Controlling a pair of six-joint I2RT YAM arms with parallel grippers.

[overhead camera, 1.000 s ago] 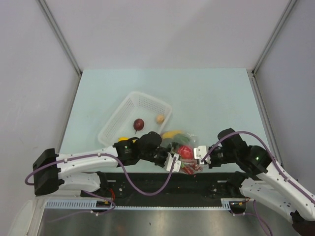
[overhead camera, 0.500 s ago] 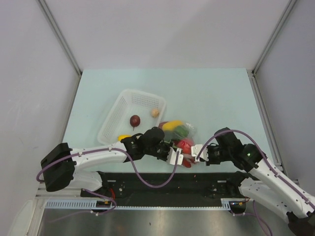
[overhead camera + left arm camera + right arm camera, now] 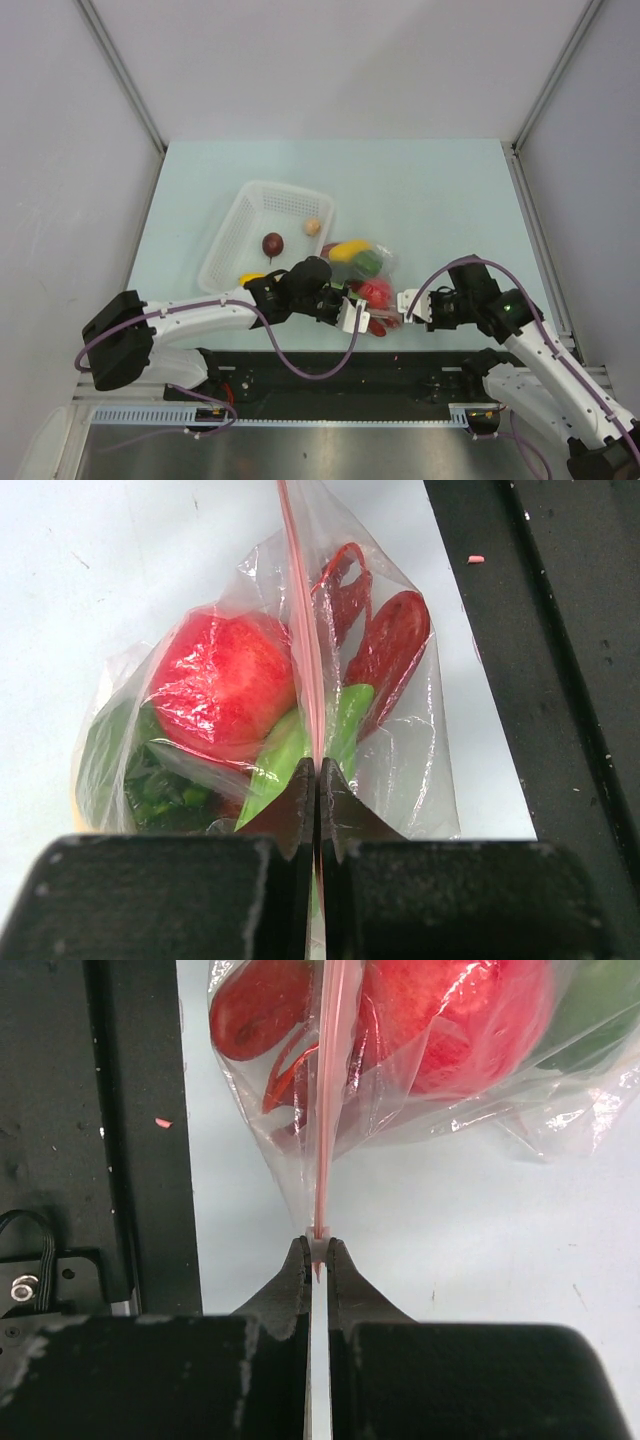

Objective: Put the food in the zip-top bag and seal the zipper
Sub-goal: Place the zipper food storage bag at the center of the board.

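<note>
A: Where is the bag lying, and what is holding it?

B: The clear bag [image 3: 368,272] is lying near the front edge of the table [image 3: 440,200], just beside a white basket [image 3: 222,256]. The left pincer [image 3: 317,777] is pinching one end of the pink strip [image 3: 300,630], with its jaws narrowed right down on it. The right pincer [image 3: 318,1250] is clamping the other end the same way.

A: What is changing?

B: Over the last second the basket has been turning and sliding aside. The right pincer, after closing in, is drawing away from the left one, so the strip is stretching straight between them.

A: Is the food going in?

B: Only partly. A tomato [image 3: 225,685], a lobster [image 3: 388,648] and green pieces [image 3: 285,762] are showing through the plastic. A plum [image 3: 273,243] and a mushroom [image 3: 313,227] are lying in the basket, and a yellow piece [image 3: 250,279] is sitting at its near corner. Sealing seems to be starting while food is remaining outside.
</note>
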